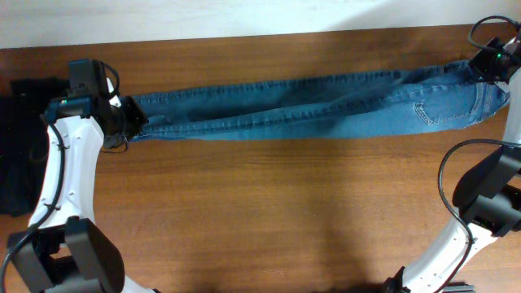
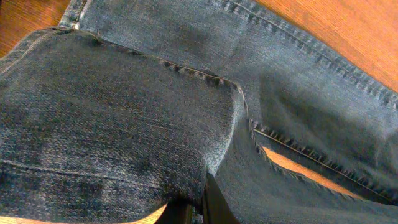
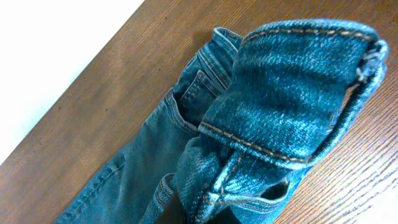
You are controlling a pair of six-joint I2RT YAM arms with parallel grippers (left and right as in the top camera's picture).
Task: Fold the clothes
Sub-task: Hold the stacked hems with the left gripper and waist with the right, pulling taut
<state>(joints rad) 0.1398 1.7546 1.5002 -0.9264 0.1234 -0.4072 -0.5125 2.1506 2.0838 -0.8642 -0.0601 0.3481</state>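
The blue denim jeans (image 1: 309, 106) lie stretched lengthwise across the far half of the table, legs to the left, waistband and back pocket to the right. My left gripper (image 1: 132, 120) is shut on the leg ends; in the left wrist view denim (image 2: 137, 118) fills the frame and drapes over the dark fingers (image 2: 199, 208). My right gripper (image 1: 488, 69) is shut on the waistband at the far right; the right wrist view shows the waistband (image 3: 292, 93) bunched over the fingers (image 3: 205, 214), which are mostly hidden.
A black folded garment pile (image 1: 16, 146) lies at the table's left edge, beside the left arm. The wooden table (image 1: 277, 212) extends toward the front. A white wall (image 1: 203, 16) borders the far edge.
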